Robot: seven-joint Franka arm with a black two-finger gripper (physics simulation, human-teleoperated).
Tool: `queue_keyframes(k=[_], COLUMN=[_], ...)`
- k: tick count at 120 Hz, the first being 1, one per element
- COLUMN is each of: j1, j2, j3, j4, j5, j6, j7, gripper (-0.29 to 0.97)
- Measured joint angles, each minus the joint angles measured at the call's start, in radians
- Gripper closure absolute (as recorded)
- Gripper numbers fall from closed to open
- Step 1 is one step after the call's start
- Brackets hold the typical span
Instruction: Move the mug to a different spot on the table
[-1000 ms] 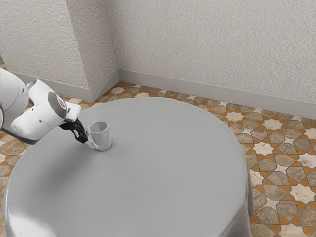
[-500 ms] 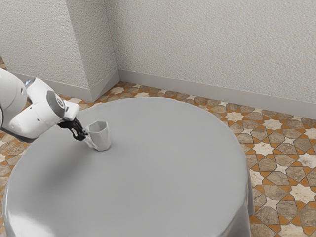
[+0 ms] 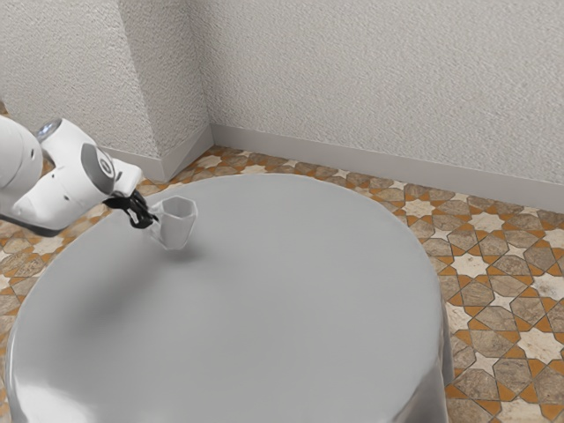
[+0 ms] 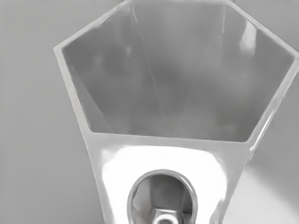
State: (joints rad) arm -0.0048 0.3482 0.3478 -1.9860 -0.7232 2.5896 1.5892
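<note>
A pale grey six-sided mug [image 3: 180,220] hangs a little above the round grey table [image 3: 308,300], near its edge at the exterior view's left, with a faint shadow under it. My black gripper [image 3: 148,220] is shut on the mug's handle, on the side facing the arm. In the wrist view the mug [image 4: 177,74] is seen from above, right under my hand. Its open hexagonal mouth is empty, and its handle loop [image 4: 161,193] lies closest to the hand.
The white arm [image 3: 62,181] reaches in over the table's edge at the exterior view's left. A textured wall corner [image 3: 167,88] stands behind, with patterned tile floor [image 3: 502,264] around the table.
The mug has risen off the tabletop in my grip and moved slightly toward the back of the table. My arm has drawn up and back with it.
</note>
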Motion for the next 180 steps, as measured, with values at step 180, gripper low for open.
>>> queue_keyframes(k=[180], j1=[-0.003], j2=[-0.26], j3=[-0.187], j4=[-0.363], j5=[-0.203], j6=[-0.064], j7=[-0.006], gripper=[0.78])
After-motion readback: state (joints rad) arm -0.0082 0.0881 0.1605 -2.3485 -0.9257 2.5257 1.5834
